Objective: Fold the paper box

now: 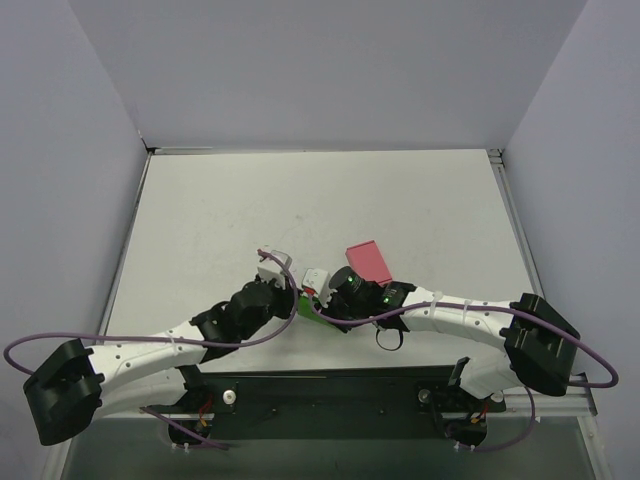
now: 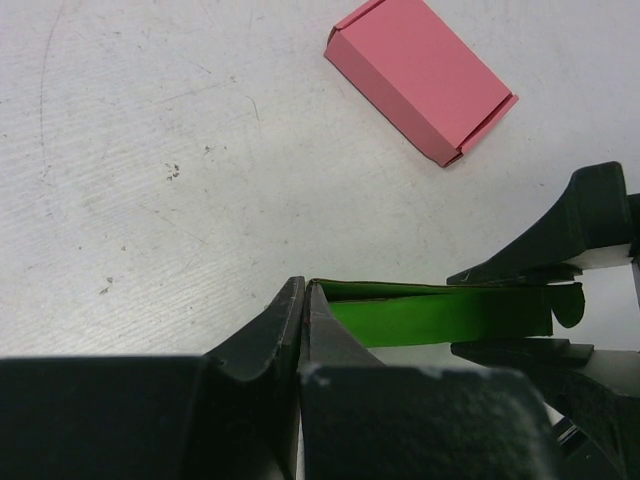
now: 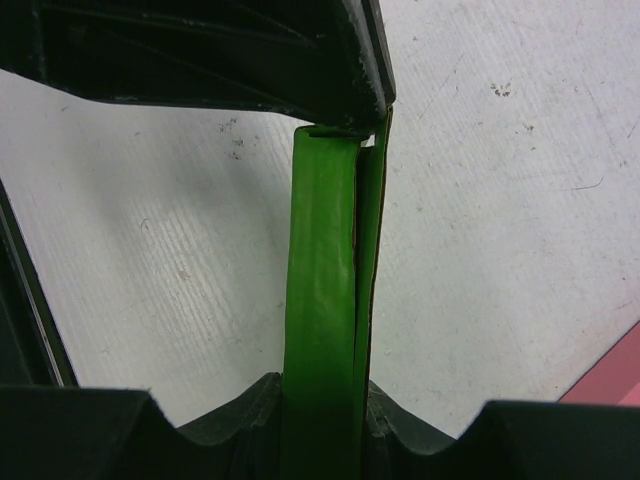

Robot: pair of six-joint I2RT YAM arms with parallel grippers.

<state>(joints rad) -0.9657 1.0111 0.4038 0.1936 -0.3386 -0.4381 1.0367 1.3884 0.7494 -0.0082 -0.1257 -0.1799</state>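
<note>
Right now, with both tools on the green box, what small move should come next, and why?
Probably ease the left tool slightly away, with the right tool held still. Each is shut on one end of the box, which already stands open between them; the left tool holds only a thin edge.

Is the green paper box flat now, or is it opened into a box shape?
Opened into a box shape: in both wrist views the paper box shows a wide side wall.

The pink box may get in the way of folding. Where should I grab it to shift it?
Come from above and pinch the pink box across its two long sides, mid-length. It lies flat on the table, and its short ends show loose-looking flaps.
</note>
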